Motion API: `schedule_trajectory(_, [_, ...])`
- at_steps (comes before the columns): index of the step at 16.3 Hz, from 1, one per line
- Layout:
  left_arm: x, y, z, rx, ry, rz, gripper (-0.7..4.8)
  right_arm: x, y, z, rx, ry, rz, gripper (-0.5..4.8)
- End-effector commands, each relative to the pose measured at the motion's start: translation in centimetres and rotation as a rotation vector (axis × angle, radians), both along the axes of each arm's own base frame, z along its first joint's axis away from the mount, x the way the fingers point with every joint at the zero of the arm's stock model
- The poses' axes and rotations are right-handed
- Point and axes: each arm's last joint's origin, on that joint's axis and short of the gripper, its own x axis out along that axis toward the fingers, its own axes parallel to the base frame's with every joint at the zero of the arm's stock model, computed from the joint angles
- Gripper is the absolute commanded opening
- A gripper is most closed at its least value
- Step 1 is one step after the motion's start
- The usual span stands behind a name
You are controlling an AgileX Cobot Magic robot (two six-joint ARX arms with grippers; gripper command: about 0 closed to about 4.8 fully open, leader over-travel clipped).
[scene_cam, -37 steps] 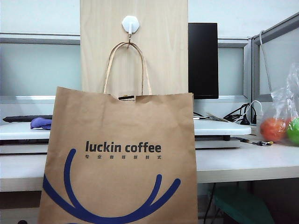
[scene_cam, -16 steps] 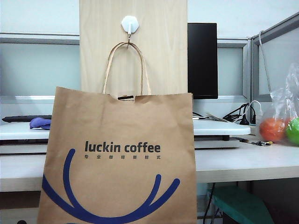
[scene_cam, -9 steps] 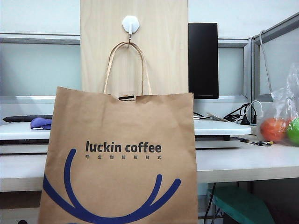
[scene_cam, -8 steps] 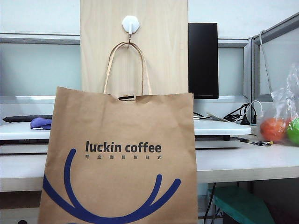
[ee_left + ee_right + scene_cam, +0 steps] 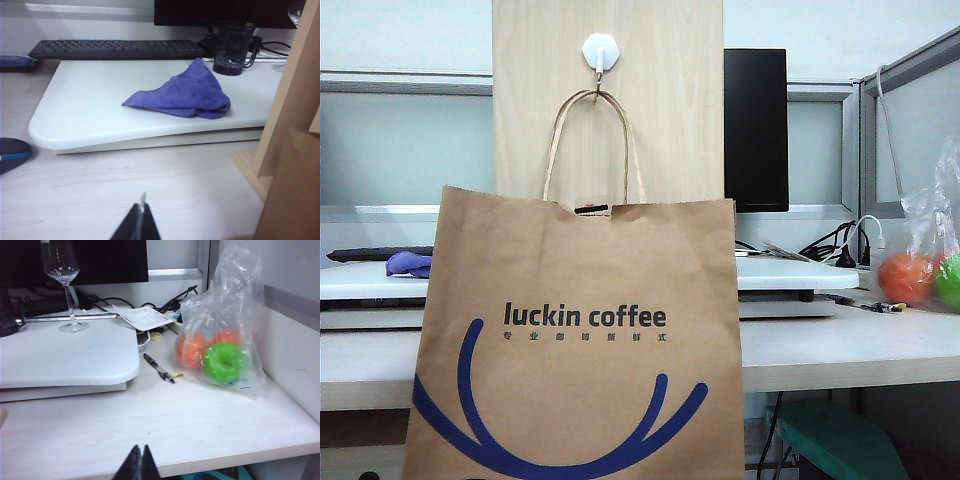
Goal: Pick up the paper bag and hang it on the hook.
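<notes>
Exterior view: the paper bag [image 5: 575, 335] hangs upright by one handle from the hook [image 5: 600, 52], neither arm near it.

Left wrist view: the left gripper [image 5: 141, 224] is clenched and empty, the bag's brown edge just beside it.

Right wrist view: the right gripper [image 5: 139, 464] is clenched and empty, no bag in sight.

paper bag [image 5: 575, 340] | hook [image 5: 600, 52] | no visible change; view shifted slightly

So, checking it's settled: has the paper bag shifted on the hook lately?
No. The paper bag hangs where it did, its handle on the hook.
</notes>
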Motion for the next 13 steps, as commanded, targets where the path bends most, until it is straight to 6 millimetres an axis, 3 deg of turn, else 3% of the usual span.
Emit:
schedule_trajectory(1, [0.00, -0.01, 0.11, 0.004, -0.008, -0.004, -0.06, 0.03, 0.02, -0.06, -0.008, -0.005, 0.001, -0.04])
schedule_trajectory(13, [0.00, -0.01, 0.11, 0.004, -0.008, -0.004, -0.05, 0.00, 0.45, -0.45, -0.040, 0.035, 0.059, -0.04])
